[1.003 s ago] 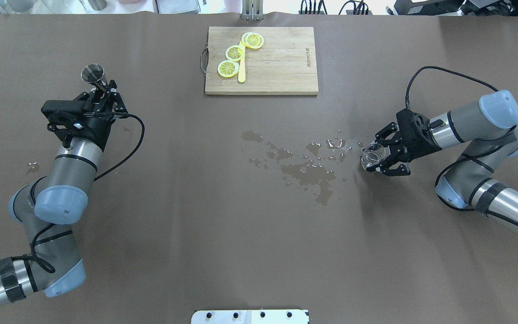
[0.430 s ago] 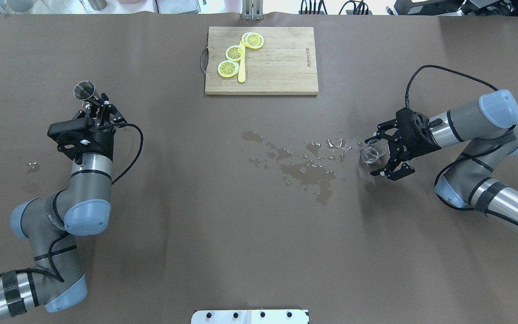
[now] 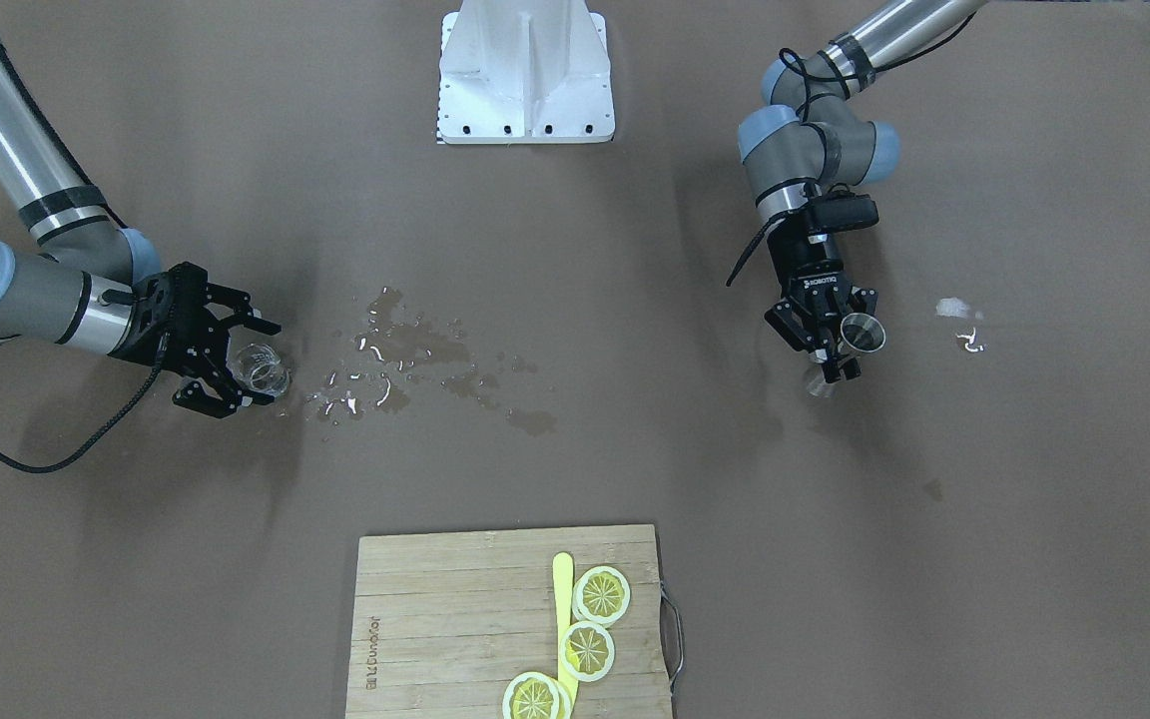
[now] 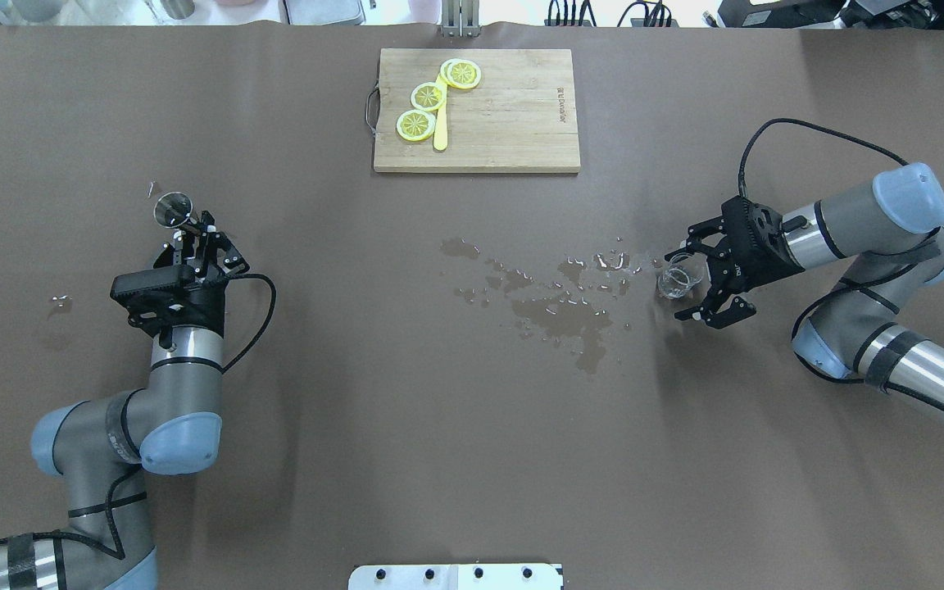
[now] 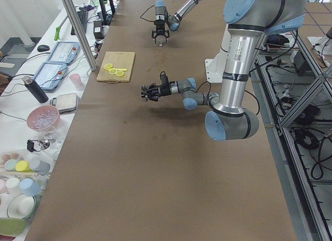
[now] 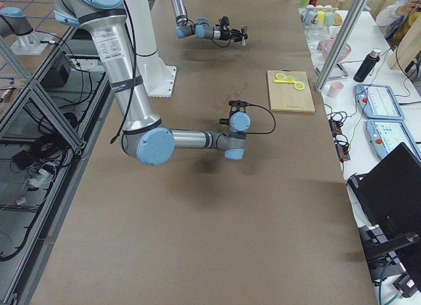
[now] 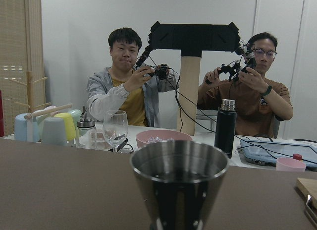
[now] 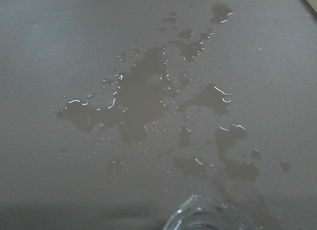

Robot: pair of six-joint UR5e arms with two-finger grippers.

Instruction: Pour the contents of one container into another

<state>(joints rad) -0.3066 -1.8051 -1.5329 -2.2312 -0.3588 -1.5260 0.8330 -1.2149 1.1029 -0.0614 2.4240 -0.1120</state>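
A steel cup (image 4: 173,209) shaped like a cone is upright in my left gripper (image 4: 193,238), which is shut on its lower part. It fills the bottom of the left wrist view as the steel cup (image 7: 179,185), and shows as the steel cup (image 3: 862,333) held by the left gripper (image 3: 830,348). A small clear glass (image 4: 679,277) stands on the table at the right. My right gripper (image 4: 683,277) is open, its jaws spread on either side of the glass (image 3: 261,369). Only the glass rim (image 8: 208,216) shows in the right wrist view.
Spilled water (image 4: 562,311) lies in puddles mid-table, just left of the glass. A wooden cutting board (image 4: 513,123) with lemon slices (image 4: 428,96) sits at the far edge. Small wet spots (image 4: 58,303) lie near the left arm. Two people sit beyond the far edge.
My right gripper has opened and let go of the glass, which now stands on the table. My left arm has drawn the steel cup back toward the robot.
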